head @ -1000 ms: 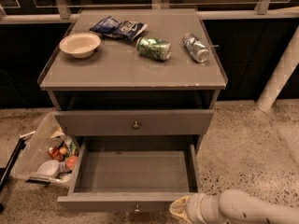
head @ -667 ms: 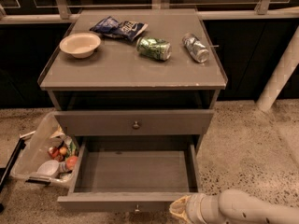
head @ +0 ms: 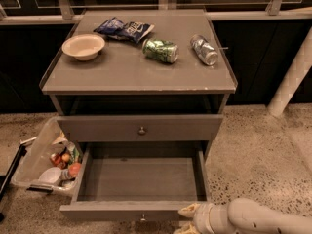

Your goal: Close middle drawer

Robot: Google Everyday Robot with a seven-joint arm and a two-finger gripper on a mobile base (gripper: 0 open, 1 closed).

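The grey cabinet (head: pixel 139 82) has one drawer pulled far out at the bottom of the view. This is the middle drawer (head: pixel 139 179), with a bare grey inside and its flat front (head: pixel 122 211) towards me. Its small knob (head: pixel 143 218) shows at the lower edge of the front. Above it is a drawer front with a round knob (head: pixel 142 130), nearly closed. My gripper (head: pixel 186 219) is at the bottom of the view, right at the right end of the open drawer's front. The cream arm (head: pixel 263 221) trails off to the right.
On the cabinet top are a cream bowl (head: pixel 83 46), a blue chip bag (head: pixel 124 29), a green can (head: pixel 160 50) and a silver can (head: pixel 204 49), both lying down. A clear bin of items (head: pixel 46 162) stands on the floor left of the drawer. A white pole (head: pixel 292 77) leans at right.
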